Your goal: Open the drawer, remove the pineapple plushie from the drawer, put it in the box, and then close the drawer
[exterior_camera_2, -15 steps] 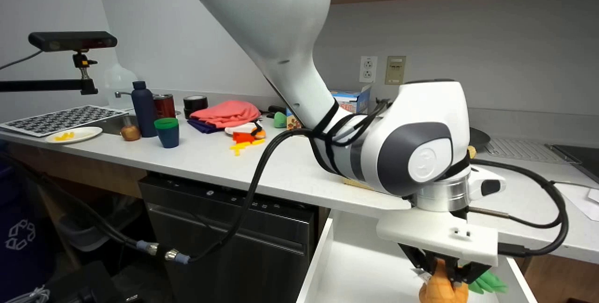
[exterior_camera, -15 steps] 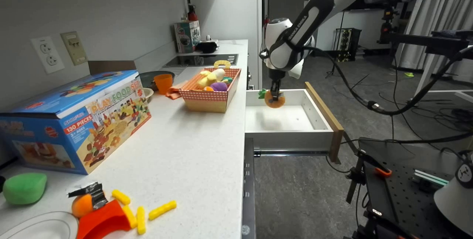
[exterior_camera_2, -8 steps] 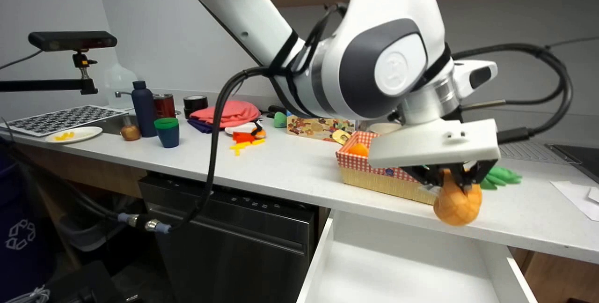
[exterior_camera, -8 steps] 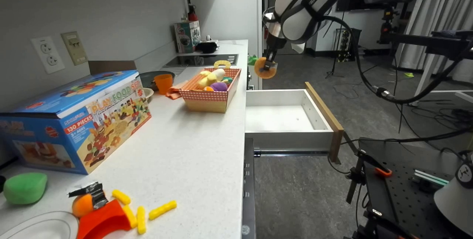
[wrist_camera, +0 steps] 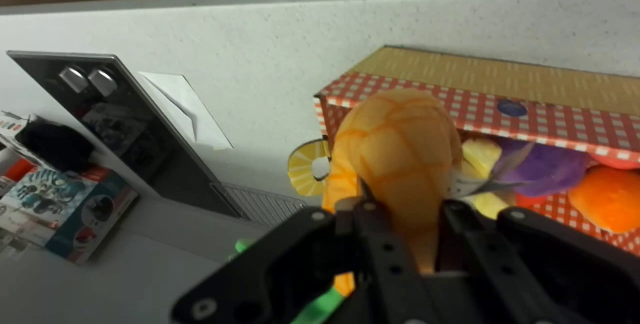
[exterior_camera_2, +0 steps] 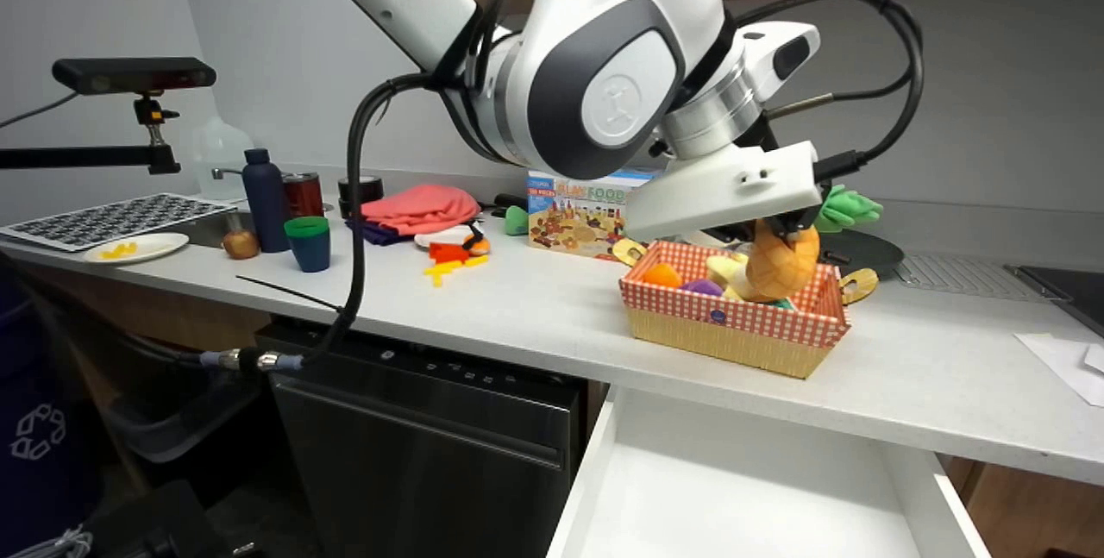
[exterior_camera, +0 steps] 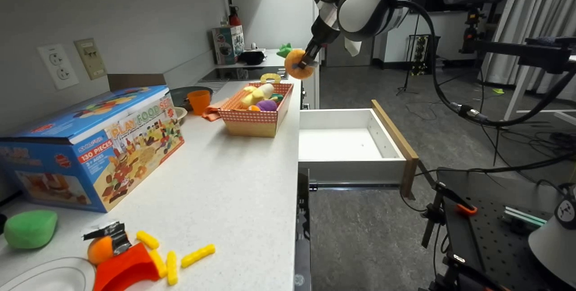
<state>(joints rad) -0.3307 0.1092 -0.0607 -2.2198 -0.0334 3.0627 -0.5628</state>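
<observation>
Pincer (wrist_camera: 402, 209) observed pinching the pineapple plushie (exterior_camera_2: 783, 263), its jaws pressed into the orange body; the green leafy top juts out to one side. The white arm (exterior_camera_2: 552, 75) reaches it at a slant. Plushie is held in the air, higher than the box (exterior_camera_2: 716, 342) and close to one end of it; in the wrist view it covers a corner of the rim. From where I stand, I cannot establish whether it is squarely over the opening. The box, straw-coloured with a red-checked rim, sits on the white counter (exterior_camera: 234, 192) near its edge, holding a yellow toy (exterior_camera: 254, 96), a purple toy (exterior_camera: 269, 105) and an orange toy (exterior_camera_2: 661, 275). Just below the counter, the drawer (exterior_camera: 339, 145) stands pulled out, white inside, its front panel wood-toned. Near the box stand an orange cup (exterior_camera: 199, 102), upright, and a blue printed carton (exterior_camera: 90, 147). Well apart from the box lie a green toy (exterior_camera: 30, 229), a red toy piece (exterior_camera: 128, 266) and yellow sticks (exterior_camera: 198, 255). In an exterior view, a dark bottle (exterior_camera_2: 266, 204) stands upright beside a green-and-blue cup (exterior_camera_2: 310, 253).
</observation>
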